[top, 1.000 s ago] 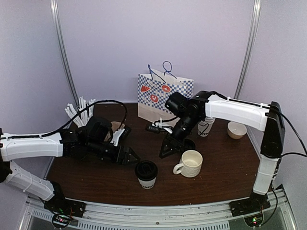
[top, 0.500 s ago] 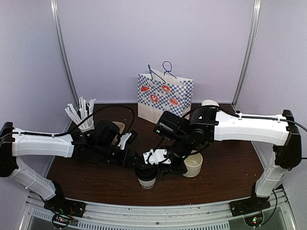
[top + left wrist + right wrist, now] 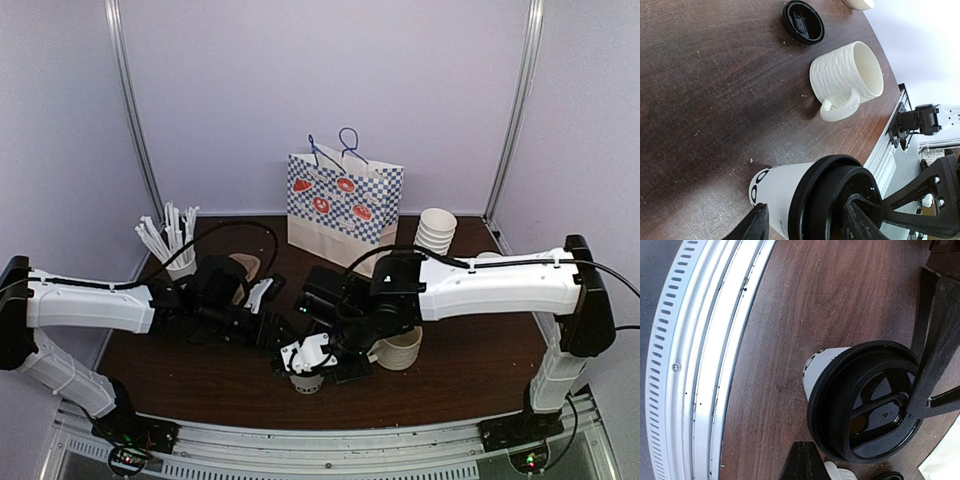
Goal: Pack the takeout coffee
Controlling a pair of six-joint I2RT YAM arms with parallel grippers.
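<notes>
— Takeout coffee cup, white paper with a black plastic lid: where was it?
— Upright at the near middle of the dark wooden table. In the last second the right gripper had swung over from the white ceramic mug and pinched fully closed above the lid, holding nothing visible. The left gripper, jaws half open, had narrowed around the cup, unclamped. No lift looked imminent.
</notes>
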